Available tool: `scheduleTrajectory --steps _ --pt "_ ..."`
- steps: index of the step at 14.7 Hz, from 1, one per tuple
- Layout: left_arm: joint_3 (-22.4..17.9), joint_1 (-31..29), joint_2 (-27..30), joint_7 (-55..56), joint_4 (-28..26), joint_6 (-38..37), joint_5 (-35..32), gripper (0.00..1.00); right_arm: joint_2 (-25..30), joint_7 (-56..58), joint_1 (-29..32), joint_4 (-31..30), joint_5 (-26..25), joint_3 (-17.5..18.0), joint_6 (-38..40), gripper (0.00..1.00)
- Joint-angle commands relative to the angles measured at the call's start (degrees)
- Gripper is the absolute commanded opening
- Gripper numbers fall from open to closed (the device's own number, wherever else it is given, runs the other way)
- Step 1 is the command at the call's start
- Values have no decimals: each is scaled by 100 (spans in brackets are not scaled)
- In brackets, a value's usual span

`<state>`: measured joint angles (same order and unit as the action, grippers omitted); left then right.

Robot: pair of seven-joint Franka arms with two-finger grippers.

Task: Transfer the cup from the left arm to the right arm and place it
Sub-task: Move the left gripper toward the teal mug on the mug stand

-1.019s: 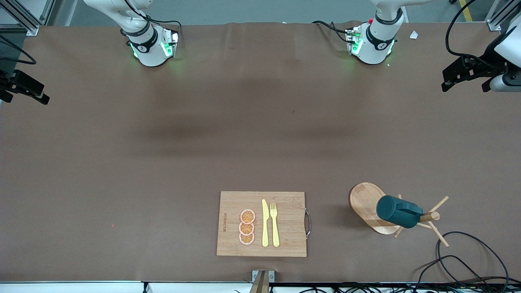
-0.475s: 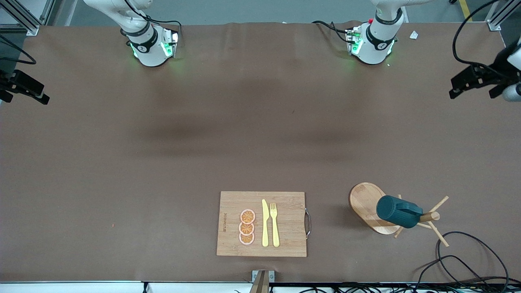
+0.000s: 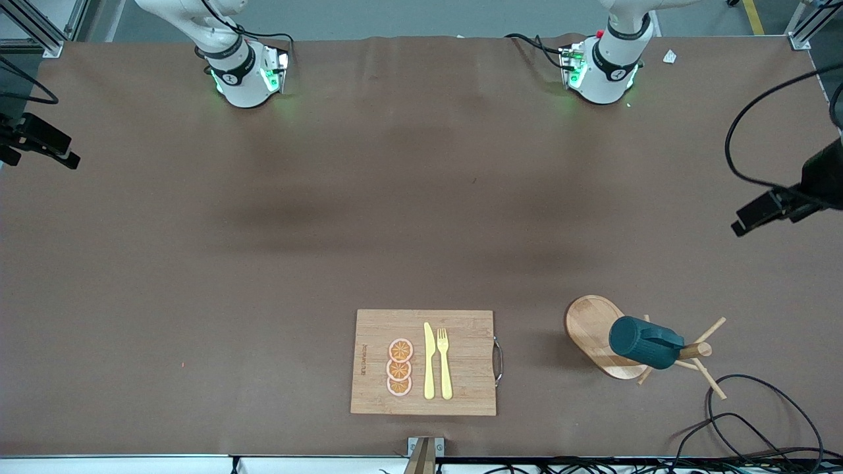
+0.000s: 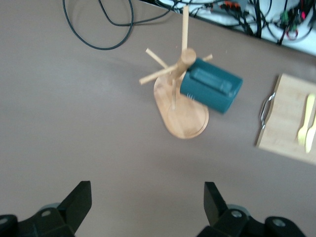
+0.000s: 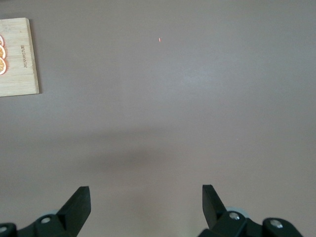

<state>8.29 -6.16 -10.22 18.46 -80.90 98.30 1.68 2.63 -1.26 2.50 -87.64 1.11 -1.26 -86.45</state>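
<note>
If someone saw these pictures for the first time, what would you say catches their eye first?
Most striking is the dark teal cup hanging tilted on a peg of the wooden mug tree, toward the left arm's end of the table. Beside it lies a cutting board with orange slices, a yellow knife and fork. The left gripper hovers open over bare table near the tree.

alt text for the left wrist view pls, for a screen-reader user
A dark teal cup hangs tilted on a peg of a wooden mug tree standing on a brown table, seen from above between the open left gripper's fingers. A cutting board with yellow cutlery lies beside it.
</note>
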Motion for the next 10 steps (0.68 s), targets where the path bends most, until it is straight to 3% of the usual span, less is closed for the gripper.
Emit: scheduleTrajectory --steps 1,3,10 --pt "6 -262 -392 132 206 399 490 100 10 -32 40 28 -6 38 40 100" --pt "6 -350 -594 228 206 671 692 100 10 -32 40 28 -6 38 40 100" --pt "120 -210 -1333 2291 215 2052 965 100 10 -32 31 28 -6 38 40 100"
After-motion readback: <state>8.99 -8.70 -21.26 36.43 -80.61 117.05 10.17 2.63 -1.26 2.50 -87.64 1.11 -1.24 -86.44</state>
